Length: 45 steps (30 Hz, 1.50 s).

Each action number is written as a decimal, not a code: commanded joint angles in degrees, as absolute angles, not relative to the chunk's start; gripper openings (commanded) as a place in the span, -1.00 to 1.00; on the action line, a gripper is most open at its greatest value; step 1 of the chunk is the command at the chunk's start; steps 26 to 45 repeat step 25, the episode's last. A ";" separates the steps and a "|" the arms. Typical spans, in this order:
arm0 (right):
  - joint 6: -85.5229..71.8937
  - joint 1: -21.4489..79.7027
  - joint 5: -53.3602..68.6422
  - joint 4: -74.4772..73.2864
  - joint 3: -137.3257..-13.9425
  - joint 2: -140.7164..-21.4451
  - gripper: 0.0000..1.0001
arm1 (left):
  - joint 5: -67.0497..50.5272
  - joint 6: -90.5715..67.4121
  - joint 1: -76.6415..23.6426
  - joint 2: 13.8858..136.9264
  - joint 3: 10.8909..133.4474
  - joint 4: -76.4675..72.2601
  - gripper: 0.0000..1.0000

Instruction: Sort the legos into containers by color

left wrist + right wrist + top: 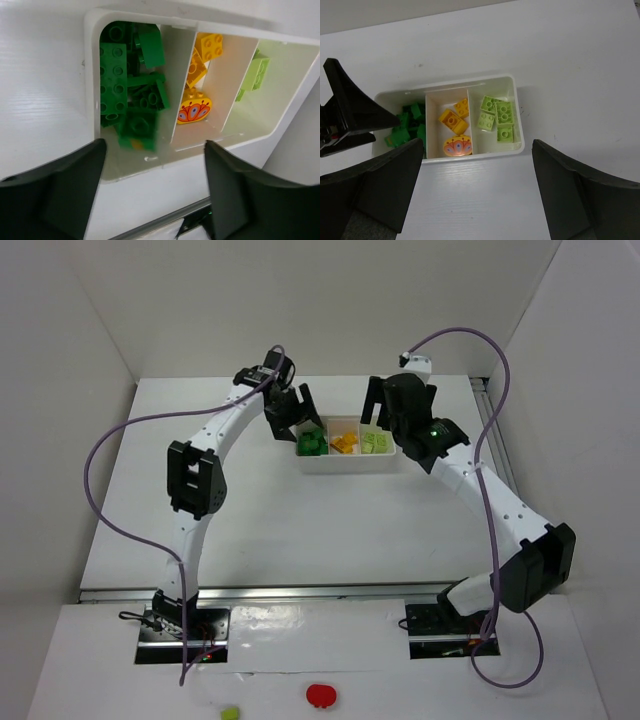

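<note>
A white rectangular plastic tray (345,464) with three side-by-side compartments sits toward the far side of the white counter (300,530), and both arms reach over it. The left arm (210,445) hangs its jaws above the left compartment, spread wide and holding nothing. Below them the dark green studded bricks (112,75) lie in a loose heap. One dark green brick (137,129) at the near end of that compartment is blurred, so it is probably dropping or settling. The orange bricks (210,47) lie in the middle compartment with an orange rounded piece bearing a painted pattern (194,110). The pale yellow-green bricks (502,117) lie in the right one. The right arm (480,485) holds its jaws over the tray, also wide and empty.

The step in hand looks like the end of a drop into the green compartment, and the sorting seems nearly done, since no loose brick shows on the counter around the tray. A small yellow-green piece (230,711) lies in front of the arm bases, near a red round object (320,696), but it is too small to identify. Next, the left jaws need to rise straight up, clear of the tray wall.
</note>
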State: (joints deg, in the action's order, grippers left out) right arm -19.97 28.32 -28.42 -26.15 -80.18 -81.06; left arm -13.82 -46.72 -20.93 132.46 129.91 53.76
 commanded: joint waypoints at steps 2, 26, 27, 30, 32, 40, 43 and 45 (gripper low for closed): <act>-20.74 27.86 -28.39 -26.37 -80.42 -78.84 0.92 | -16.34 -46.67 -20.57 132.63 132.36 52.91 1.00; -34.62 23.47 -44.13 -35.95 -78.41 -77.08 1.00 | -0.01 -19.15 -21.10 86.75 102.57 49.13 1.00; -34.62 23.47 -44.13 -35.95 -78.41 -77.08 1.00 | -0.01 -19.15 -21.10 86.75 102.57 49.13 1.00; -34.62 23.47 -44.13 -35.95 -78.41 -77.08 1.00 | -0.01 -19.15 -21.10 86.75 102.57 49.13 1.00; -34.62 23.47 -44.13 -35.95 -78.41 -77.08 1.00 | -0.01 -19.15 -21.10 86.75 102.57 49.13 1.00; -34.62 23.47 -44.13 -35.95 -78.41 -77.08 1.00 | -0.01 -19.15 -21.10 86.75 102.57 49.13 1.00; -34.62 23.47 -44.13 -35.95 -78.41 -77.08 1.00 | -0.01 -19.15 -21.10 86.75 102.57 49.13 1.00; -34.62 23.47 -44.13 -35.95 -78.41 -77.08 1.00 | -0.01 -19.15 -21.10 86.75 102.57 49.13 1.00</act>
